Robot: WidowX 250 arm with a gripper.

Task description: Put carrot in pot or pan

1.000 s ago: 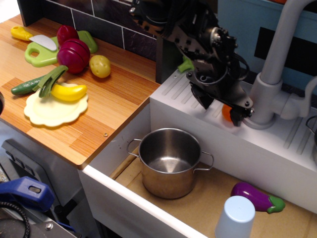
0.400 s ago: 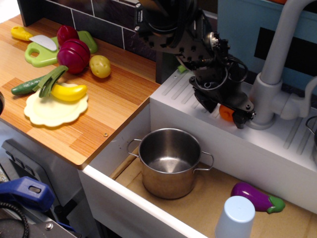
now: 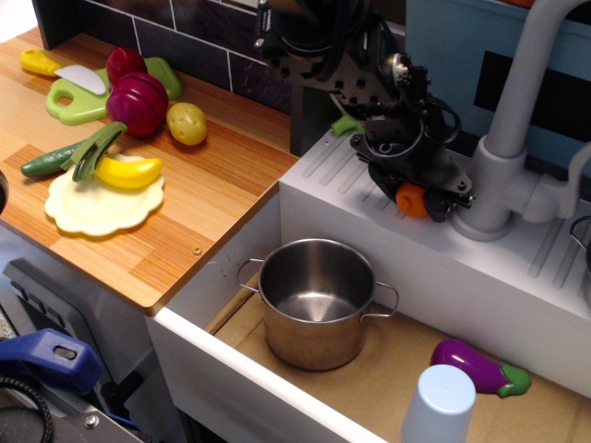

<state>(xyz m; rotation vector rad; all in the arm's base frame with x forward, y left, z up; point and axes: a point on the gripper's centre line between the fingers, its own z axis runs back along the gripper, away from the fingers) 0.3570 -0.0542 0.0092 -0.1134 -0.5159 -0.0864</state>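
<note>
A: Down in the sink basin, the steel pot (image 3: 317, 300) sits empty, eggplant (image 3: 480, 365) and pale cup (image 3: 438, 404) off to its side.

B: And behind it, on the ledge?

A: The end effector (image 3: 413, 196) has shifted a touch, carrot (image 3: 410, 199) still on the ledge (image 3: 355, 189), fingers closing on it. Pickup not done yet, I'd say; the carry to the pot comes later.

A purple eggplant (image 3: 478, 366) lies in the sink beside a pale blue cup (image 3: 438, 404). A yellow potato (image 3: 186, 123) rests on the wooden counter (image 3: 199, 198).
</note>
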